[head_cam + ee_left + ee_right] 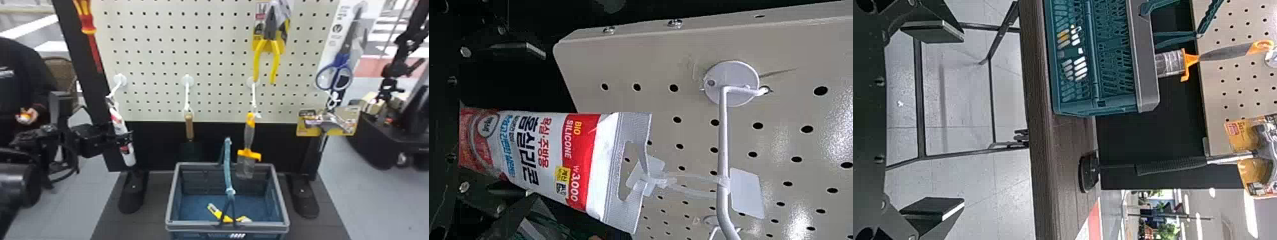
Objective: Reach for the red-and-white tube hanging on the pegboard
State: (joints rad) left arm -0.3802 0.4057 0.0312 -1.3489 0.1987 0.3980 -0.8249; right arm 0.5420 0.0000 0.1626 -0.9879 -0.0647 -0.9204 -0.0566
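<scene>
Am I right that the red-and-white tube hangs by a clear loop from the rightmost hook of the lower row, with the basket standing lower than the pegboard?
Not quite: the head view shows the tube on the leftmost hook of that row. The loop, basket and pegboard are as you say.

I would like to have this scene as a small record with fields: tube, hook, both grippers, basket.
Tube: red-and-white, hanging by a plastic tie
Hook: white, leftmost of the lower row in the head view
Left gripper: open, fingers on either side of the tube
Right gripper: open, nothing between its fingers
Basket: below the pegboard, rim grey, yellow items inside
</scene>
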